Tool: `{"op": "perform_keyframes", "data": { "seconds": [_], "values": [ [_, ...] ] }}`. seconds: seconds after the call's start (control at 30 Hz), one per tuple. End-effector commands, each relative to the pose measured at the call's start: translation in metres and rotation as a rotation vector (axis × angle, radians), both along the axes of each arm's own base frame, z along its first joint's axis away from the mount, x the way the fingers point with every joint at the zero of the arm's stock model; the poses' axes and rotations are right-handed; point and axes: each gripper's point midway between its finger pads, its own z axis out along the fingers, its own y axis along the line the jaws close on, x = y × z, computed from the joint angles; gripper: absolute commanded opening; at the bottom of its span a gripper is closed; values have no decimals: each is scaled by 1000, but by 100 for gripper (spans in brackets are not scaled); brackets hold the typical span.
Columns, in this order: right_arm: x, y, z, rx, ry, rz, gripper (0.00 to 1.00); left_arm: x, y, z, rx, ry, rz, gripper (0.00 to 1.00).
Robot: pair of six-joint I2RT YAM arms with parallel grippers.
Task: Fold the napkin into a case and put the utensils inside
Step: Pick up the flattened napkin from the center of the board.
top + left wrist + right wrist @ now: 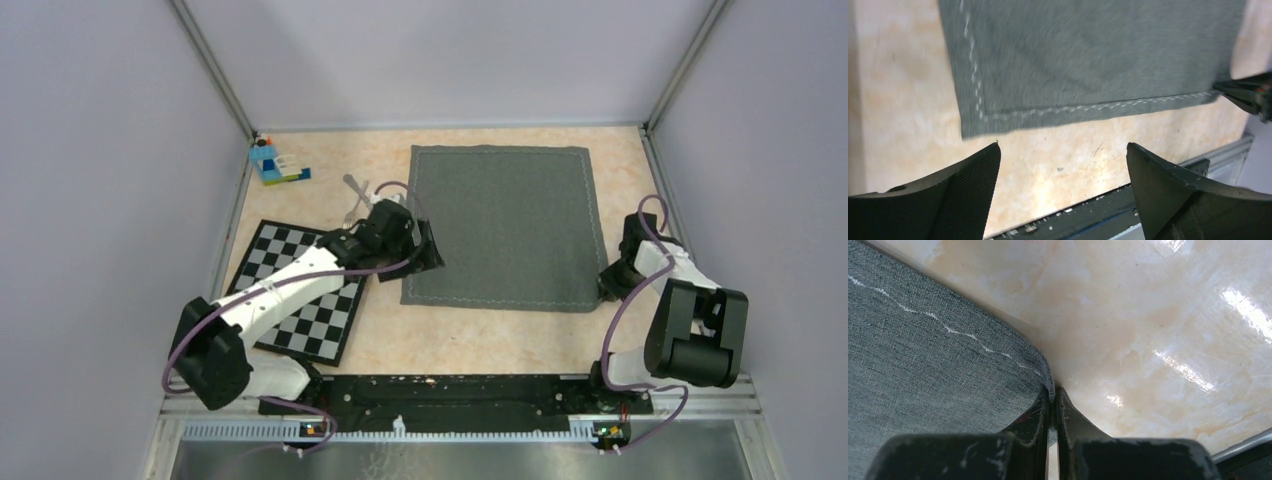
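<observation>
napkin [500, 225]: flat on table [450, 340], unfolded | right gripper [1053, 399]: clamped on near right corner hem | left gripper [1063, 165]: wide open, just off near left corner | risk: thin one-corner pinch slipping, or dragging cloth askew if lifted alone

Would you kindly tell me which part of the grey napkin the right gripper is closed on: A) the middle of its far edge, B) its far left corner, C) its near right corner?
C: the right gripper is shut on the hemmed near right corner of the napkin.
</observation>
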Motion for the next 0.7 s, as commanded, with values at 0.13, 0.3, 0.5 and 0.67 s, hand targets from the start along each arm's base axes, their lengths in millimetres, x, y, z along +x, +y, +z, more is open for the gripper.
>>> {"op": "perform_keyframes", "data": {
  "seconds": [0.13, 0.3, 0.5, 0.67],
  "values": [
    [6, -1, 7, -39, -87, -17, 0, -31, 36, -76, 344, 404, 635, 94],
    [4, -4, 2, -51, -49, -9, 0, -41, 32, -90, 402, 479, 758, 75],
    [7, 7, -7, 7, -55, 21, 0, -42, 32, -100, 423, 499, 790, 62],
    [9, 10, -9, 26, -70, 30, 0, -42, 34, -105, 438, 494, 805, 61]
  ]
}}
